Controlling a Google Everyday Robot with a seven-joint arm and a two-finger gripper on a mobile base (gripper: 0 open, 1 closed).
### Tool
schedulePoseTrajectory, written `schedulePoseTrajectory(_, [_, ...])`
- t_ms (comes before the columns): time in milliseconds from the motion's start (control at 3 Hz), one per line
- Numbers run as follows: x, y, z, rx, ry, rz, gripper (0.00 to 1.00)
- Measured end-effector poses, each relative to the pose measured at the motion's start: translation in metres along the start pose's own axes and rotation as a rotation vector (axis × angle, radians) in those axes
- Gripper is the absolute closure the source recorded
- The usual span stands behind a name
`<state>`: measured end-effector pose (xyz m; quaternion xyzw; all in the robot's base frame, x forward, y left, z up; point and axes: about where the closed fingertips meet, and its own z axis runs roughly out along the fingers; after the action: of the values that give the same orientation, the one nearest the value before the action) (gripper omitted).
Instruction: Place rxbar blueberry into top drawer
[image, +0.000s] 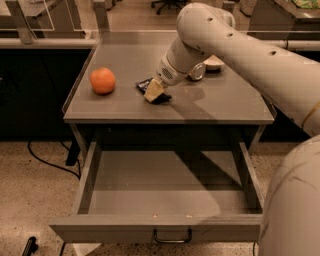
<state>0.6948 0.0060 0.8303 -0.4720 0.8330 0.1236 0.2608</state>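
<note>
pincer (154, 91) on rxbar blueberry (162, 98), grip cannot tell; orange (102, 80) nearby; can (197, 72) behind arm; top drawer (110, 233) open

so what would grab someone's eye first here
The big pale arm stretches in from the right, with its gripper low over the dark rxbar blueberry in the middle of the tabletop. Next come the bright orange to the bar's left and the top drawer, pulled wide open below.
</note>
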Motion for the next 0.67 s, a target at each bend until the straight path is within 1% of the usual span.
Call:
schedulePoseTrajectory(333, [0.004,0.013,-0.015,-0.025,0.000,-0.054,1.00])
schedulePoseTrajectory(667, [0.019,0.033,-0.041,-0.061,0.015,-0.137,1.00])
